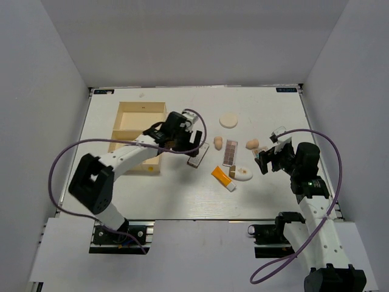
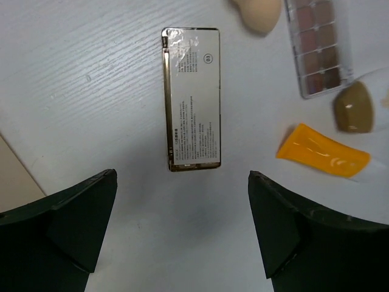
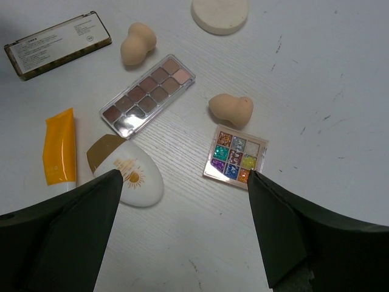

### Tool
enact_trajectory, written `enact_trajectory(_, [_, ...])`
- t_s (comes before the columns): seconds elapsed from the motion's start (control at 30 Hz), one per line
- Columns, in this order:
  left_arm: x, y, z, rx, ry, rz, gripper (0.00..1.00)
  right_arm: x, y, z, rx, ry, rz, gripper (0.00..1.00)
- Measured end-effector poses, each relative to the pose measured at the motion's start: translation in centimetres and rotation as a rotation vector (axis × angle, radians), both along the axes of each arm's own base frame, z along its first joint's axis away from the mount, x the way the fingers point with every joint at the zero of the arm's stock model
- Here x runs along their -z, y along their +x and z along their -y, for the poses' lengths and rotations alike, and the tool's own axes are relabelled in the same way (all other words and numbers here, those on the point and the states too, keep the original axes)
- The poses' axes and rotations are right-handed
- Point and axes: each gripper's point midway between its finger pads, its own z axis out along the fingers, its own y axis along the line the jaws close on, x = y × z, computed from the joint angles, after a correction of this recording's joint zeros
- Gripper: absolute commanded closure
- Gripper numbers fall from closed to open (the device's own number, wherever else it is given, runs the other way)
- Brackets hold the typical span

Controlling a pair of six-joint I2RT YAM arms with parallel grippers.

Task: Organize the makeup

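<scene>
On the table [image 1: 182, 188], label-up palette [image 2: 193, 97], orange tube [image 2: 322, 149]

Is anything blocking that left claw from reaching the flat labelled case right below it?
Nothing visible does. The open left gripper looks straight at the labelled case on bare table; the sponge and orange tube lie off to the side.

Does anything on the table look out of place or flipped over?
The gold-edged rectangular palette lies with its printed label side up, seemingly face down, while the long brown-toned eyeshadow palette and square glitter palette show their colours. Nothing looks spilled or broken.
</scene>
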Motion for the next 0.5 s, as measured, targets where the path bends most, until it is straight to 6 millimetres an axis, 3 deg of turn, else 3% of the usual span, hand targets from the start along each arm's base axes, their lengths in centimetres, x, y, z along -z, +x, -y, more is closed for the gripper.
enact_trajectory(0.3, [6.6,1.5,1.5,-0.025,0.347,-0.022,0.02,-0.1,0.0,0.1,0.005,-0.003,0.001,0.11])
enact_trajectory(0.5, [7.8,2.2,2.2,-0.017,0.422,-0.027,0.02,-0.1,-0.1,0.1,0.007,-0.004,-0.002,0.11])
